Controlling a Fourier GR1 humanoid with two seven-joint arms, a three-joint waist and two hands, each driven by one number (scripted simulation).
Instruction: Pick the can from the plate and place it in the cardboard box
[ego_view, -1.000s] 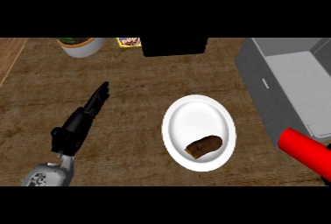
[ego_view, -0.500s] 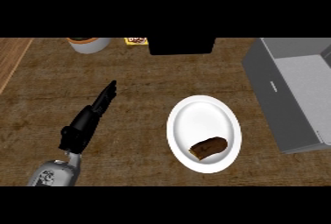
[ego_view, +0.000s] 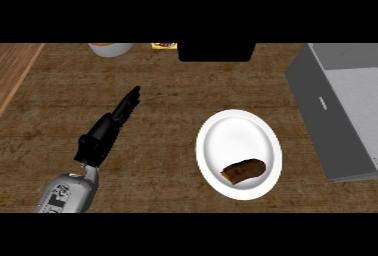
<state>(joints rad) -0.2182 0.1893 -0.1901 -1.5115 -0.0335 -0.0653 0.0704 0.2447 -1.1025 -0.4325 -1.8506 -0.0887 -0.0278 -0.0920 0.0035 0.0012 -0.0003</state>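
One white plate (ego_view: 238, 145) lies on the brown wooden surface (ego_view: 162, 150), right of centre. On its lower part, toward the near rim, rests one brown loaf-like piece of food. Nothing else sits on the plate.

One hand shows: the left hand (ego_view: 111, 127), black, at the end of a grey forearm (ego_view: 68, 192) that enters from the lower left. Its fingers are stretched out straight and pressed together, pointing up and to the right, holding nothing. It lies well to the left of the plate, apart from it and from the food. The right hand shows nowhere in the view.

At the right edge stands one grey box-like body (ego_view: 339, 110) with a lighter recessed top, its near corner close to the plate's right side. Along the far edge of the surface are three more things: one pale round pot (ego_view: 111, 48) at the left, one small yellow-labelled item (ego_view: 165, 46) beside it, and one black block (ego_view: 217, 52) near the middle.
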